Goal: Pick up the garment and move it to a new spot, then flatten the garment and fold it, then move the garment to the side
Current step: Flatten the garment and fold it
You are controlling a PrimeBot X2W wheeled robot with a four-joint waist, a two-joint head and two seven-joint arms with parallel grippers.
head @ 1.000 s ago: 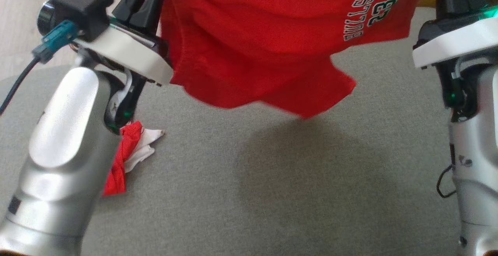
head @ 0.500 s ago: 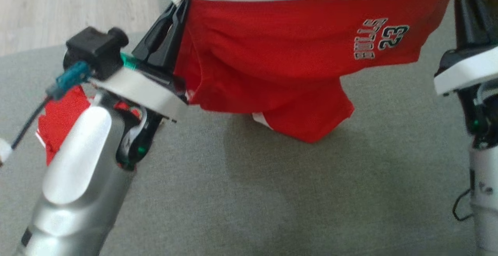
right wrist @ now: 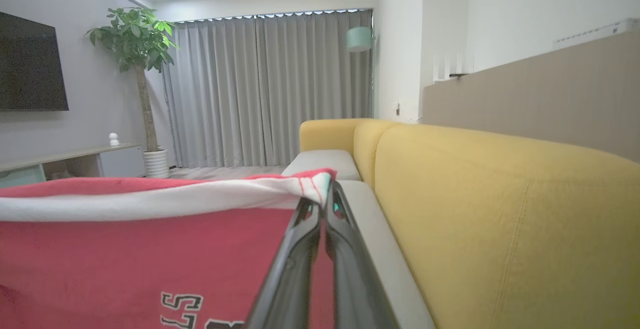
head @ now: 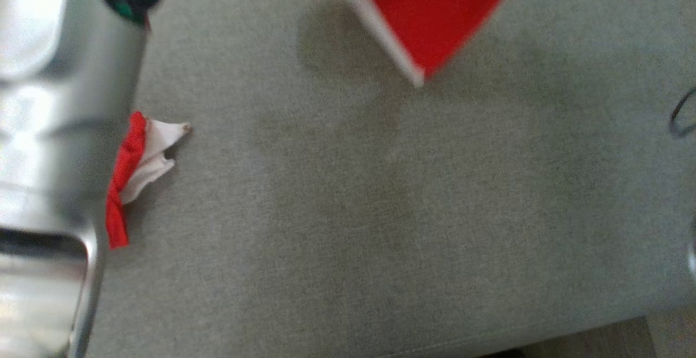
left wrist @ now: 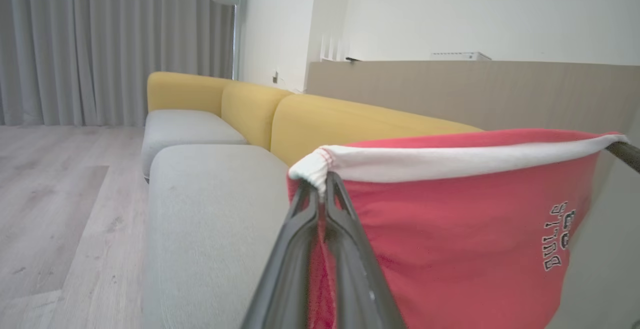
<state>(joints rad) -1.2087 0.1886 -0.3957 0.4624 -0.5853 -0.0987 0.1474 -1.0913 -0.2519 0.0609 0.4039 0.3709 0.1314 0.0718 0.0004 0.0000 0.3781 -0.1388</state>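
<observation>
Head view, from the left: a silver forearm (head: 49,102), a crumpled red-and-white cloth (head: 138,167) lying just beside it on the grey sofa seat (head: 353,211), then a leg of the red Bulls shorts (head: 440,15) hanging above the cushion. The left tool (left wrist: 320,191) is pinched tight on one waistband corner and the right tool (right wrist: 323,201) on the other, with the shorts stretched between them.
</observation>
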